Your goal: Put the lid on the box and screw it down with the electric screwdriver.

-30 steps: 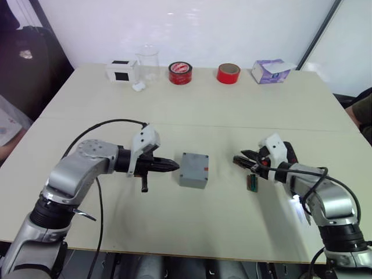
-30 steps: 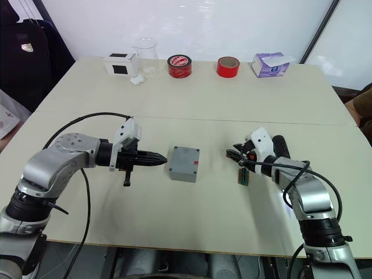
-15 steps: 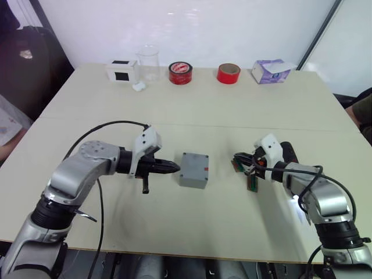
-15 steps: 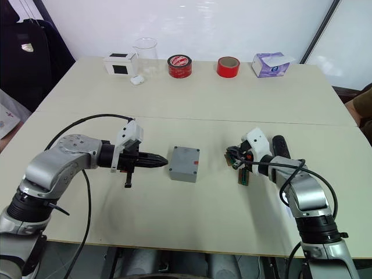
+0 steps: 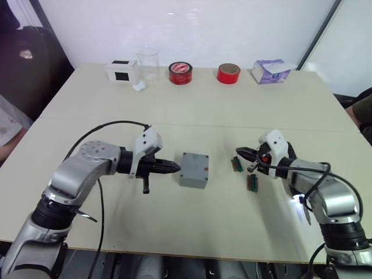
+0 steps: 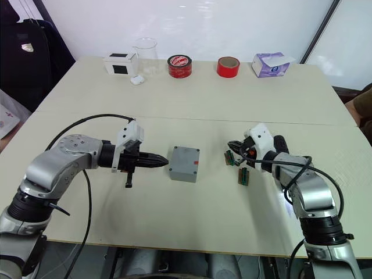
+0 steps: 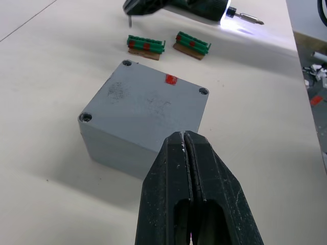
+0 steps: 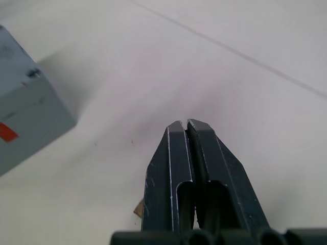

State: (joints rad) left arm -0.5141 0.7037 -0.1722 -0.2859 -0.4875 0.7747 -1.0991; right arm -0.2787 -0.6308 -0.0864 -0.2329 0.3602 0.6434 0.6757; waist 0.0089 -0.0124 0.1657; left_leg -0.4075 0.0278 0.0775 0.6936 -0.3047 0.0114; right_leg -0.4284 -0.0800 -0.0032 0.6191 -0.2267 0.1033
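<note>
The left gripper (image 5: 172,168) reaches level across the table, fingers pressed together, tips just beside the small square grey plastic box (image 5: 194,170), lid on. The right gripper (image 5: 242,153), likewise closed, points toward it from well apart.

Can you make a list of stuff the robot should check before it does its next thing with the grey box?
1. Lid on the box: ok, the flat top with corner screw holes covers it.
2. Left gripper empty: ok, fingers shut on nothing, pointing at the box.
3. Right gripper holding the electric screwdriver: not ok, fingers shut and empty.
4. Screwdriver reachable: ok, lying on the table, light on.
5. Green pieces away from the box: ok, lying apart.
6. Screws in the holes: cannot tell.
</note>
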